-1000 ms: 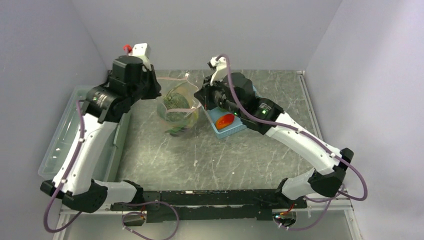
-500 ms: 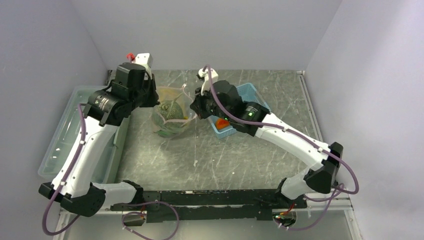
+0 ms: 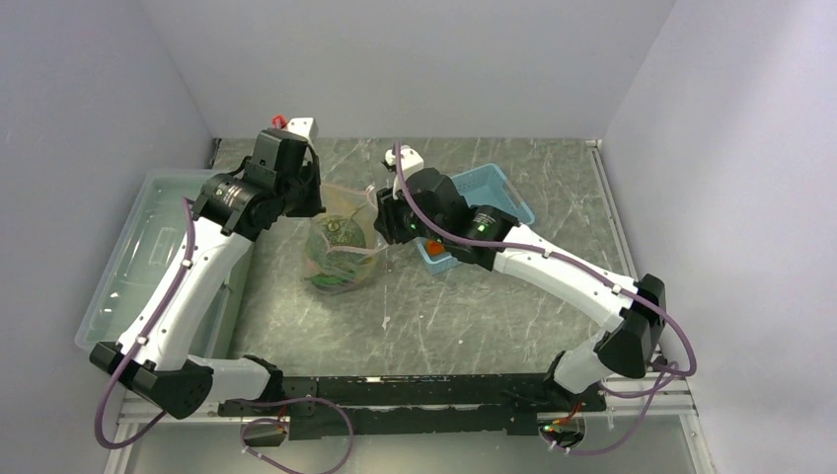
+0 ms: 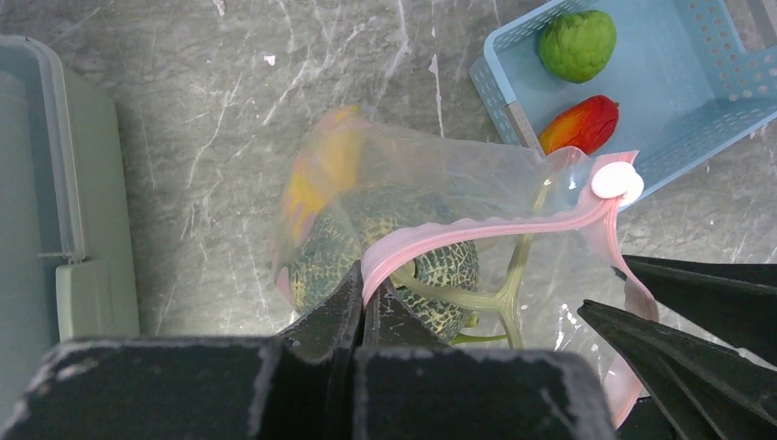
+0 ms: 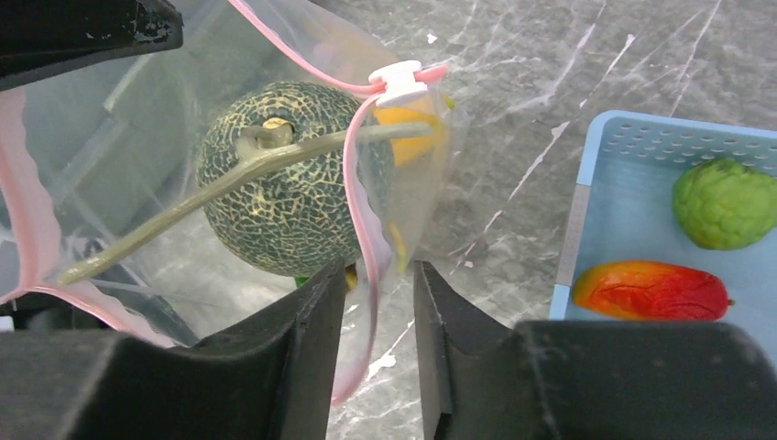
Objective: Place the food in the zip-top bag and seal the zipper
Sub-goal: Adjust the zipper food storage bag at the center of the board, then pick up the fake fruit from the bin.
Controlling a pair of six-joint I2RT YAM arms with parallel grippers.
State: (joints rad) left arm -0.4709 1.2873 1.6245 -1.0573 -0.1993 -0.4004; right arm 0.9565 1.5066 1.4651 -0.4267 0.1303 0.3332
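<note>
Zip-top bag [image 3: 341, 252] stands toward the counter's far-left side, just beside the blue basket [image 4: 696, 92], with a netted green melon [image 5: 284, 192] inside.

Left claw [image 4: 362, 291] is clenched on the pink zipper [image 4: 476, 229]. Right claw [image 5: 377, 275] is released, jaws straddling the strip.

Judgement: the film is thin, floppy and slippery, so pinch only the stiffer zipper strip.

2 pieces lie in the basket: lime-green fruit [image 4: 577, 44] and red-orange fruit [image 4: 579, 124].

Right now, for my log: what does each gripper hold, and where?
Left gripper pinches the bag at its zipper; right gripper straddles the zipper, open, holding nothing.
</note>
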